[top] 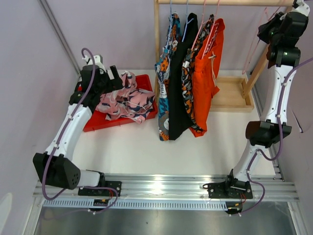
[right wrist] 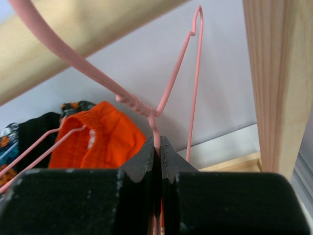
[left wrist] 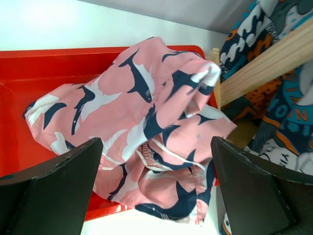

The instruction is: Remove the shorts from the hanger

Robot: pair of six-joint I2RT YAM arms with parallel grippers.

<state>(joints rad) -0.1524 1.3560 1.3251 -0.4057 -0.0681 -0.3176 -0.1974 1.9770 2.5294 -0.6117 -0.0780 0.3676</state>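
Pink shorts (top: 126,100), one pair: off the hanger, heaped in one red tray (top: 100,121), 9 o'clock in the top view. Hanging on one wooden rail (top: 230,2), 12 o'clock, four pairs: blue print (top: 165,83), black (top: 178,88), blotched (top: 188,88), orange (top: 208,63). Left gripper (left wrist: 155,147): wide open above the pink pair, holding nothing. Right gripper (right wrist: 157,144): pinched closed on one bare pink hanger (right wrist: 155,122), 2 o'clock. Risks, as judged: hanger slipping from so thin a pinch and dropping; pink pair sliding over the tray's 3 o'clock edge; neighbouring hangers dragged along on the next reach.
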